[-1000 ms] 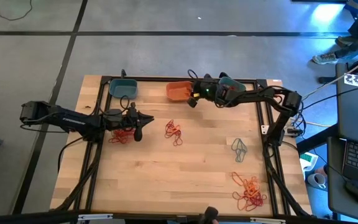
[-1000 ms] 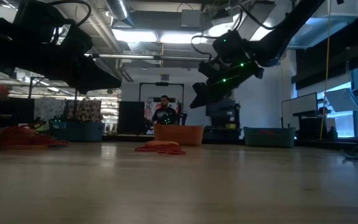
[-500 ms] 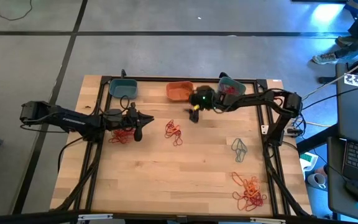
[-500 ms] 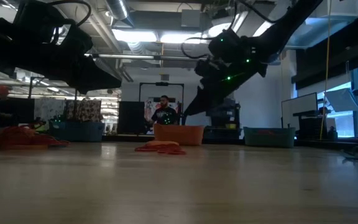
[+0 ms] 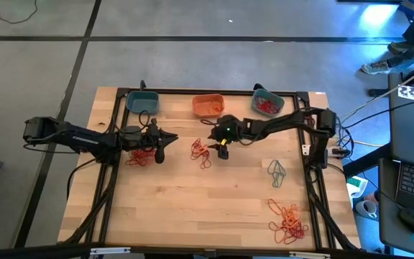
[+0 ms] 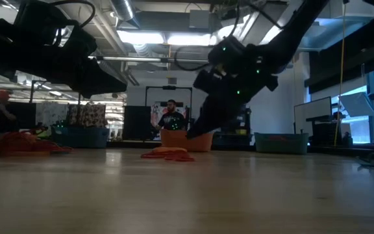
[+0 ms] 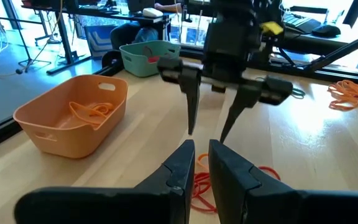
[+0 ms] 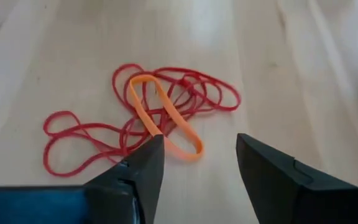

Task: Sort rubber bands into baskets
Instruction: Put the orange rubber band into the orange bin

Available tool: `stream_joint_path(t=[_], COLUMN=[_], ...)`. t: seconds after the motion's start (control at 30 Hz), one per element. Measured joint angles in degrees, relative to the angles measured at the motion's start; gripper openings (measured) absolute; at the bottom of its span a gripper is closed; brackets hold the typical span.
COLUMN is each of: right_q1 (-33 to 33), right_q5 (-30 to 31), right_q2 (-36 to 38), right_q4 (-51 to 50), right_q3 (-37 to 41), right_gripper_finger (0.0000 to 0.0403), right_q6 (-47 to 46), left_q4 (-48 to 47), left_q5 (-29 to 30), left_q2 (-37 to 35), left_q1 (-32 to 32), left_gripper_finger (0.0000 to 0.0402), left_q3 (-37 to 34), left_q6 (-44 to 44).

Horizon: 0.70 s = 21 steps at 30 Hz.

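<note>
A tangle of red rubber bands with one orange band (image 8: 166, 118) lies on the wooden table (image 5: 214, 208) at mid-table (image 5: 200, 152). My right gripper (image 8: 197, 155) hangs open just above it, slanting down, one finger on either side of the tangle's near edge; it also shows in the left wrist view (image 7: 207, 134) and the low view (image 6: 197, 130). My left gripper (image 5: 159, 151) waits shut over another red tangle (image 5: 139, 157), with nothing seen between its fingers (image 7: 185, 163). Along the far edge stand three baskets: teal (image 5: 142, 101), orange (image 5: 208, 106) and teal (image 5: 267, 104).
The orange basket (image 7: 73, 121) holds orange bands and the right teal basket (image 7: 146, 57) red ones. A grey-teal band loop (image 5: 277, 172) lies right of centre and an orange tangle (image 5: 287, 221) at the near right. A black frame (image 5: 309, 173) borders the table.
My right gripper has come away from over the orange basket, going toward the table's near edge and left and sinking toward the red-and-orange tangle, while tipping from nearly level to slanting down. The bands have stayed where they were.
</note>
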State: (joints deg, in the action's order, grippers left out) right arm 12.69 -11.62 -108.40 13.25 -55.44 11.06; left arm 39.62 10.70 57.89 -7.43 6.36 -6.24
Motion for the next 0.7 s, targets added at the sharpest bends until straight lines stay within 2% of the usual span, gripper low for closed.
stream_joint_path(t=[0.2,0.5,0.7], right_q1=[0.02,0.03,0.0], right_q5=[-0.07,-0.21,-0.26], right_q2=[-3.24,-7.16,-7.59], right_q4=[0.66,7.72,8.59], right_q3=[0.02,0.02,-0.04], right_gripper_finger=[0.0165,0.0115,0.005], right_q6=[1.2,2.91,4.56], left_q4=[0.02,0.01,0.0], left_q5=[0.0,0.0,0.0], left_q2=[0.02,0.01,0.01], left_q1=[-0.01,-0.01,0.0], left_gripper_finger=[0.0045,0.0045,0.0045], left_q3=[0.01,-0.01,-0.01], left_q6=[0.0,0.0,0.0])
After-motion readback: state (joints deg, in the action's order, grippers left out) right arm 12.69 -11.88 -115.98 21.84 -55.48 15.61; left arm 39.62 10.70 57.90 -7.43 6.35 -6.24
